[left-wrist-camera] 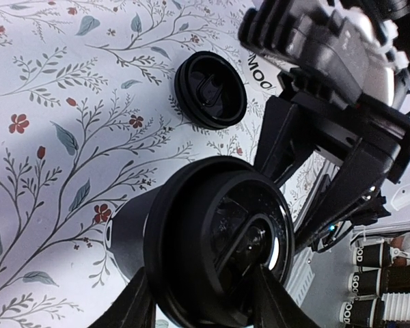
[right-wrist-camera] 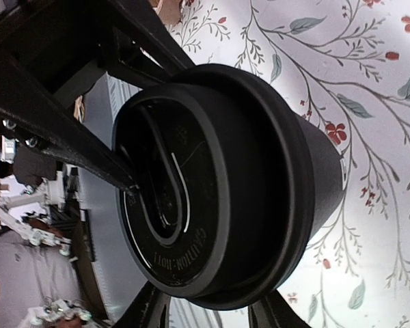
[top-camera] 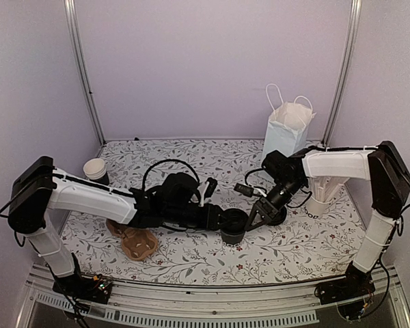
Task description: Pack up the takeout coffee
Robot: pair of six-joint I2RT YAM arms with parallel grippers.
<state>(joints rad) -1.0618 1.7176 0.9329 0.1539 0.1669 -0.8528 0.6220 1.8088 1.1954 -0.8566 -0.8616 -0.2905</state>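
Two arms meet at the front middle of the flowered tabletop [top-camera: 191, 263], where the takeout coffee [top-camera: 234, 231] stands upright with its black lid [right-wrist-camera: 184, 184] on, well apart from the pale-blue paper bag [top-camera: 287, 128] at the back right. We see the left pincer [top-camera: 223, 220] reach in from the left, and in its wrist view its fingers [left-wrist-camera: 134, 306] straddle the rim of the cup's lid, so we read it as pinching the coffee. The right pincer [top-camera: 255, 217] comes in from the right; its fingers [right-wrist-camera: 150, 309] straddle the rim of the lid, but we cannot tell whether they press on it or stand just off it. A second black lid [left-wrist-camera: 210, 89] lies flat on the tabletop just beyond the cup. The brown cup carrier [top-camera: 133, 240] lies near the left arm, and a white cup of stirrers [top-camera: 323, 195] stands under the right arm, near the bag.
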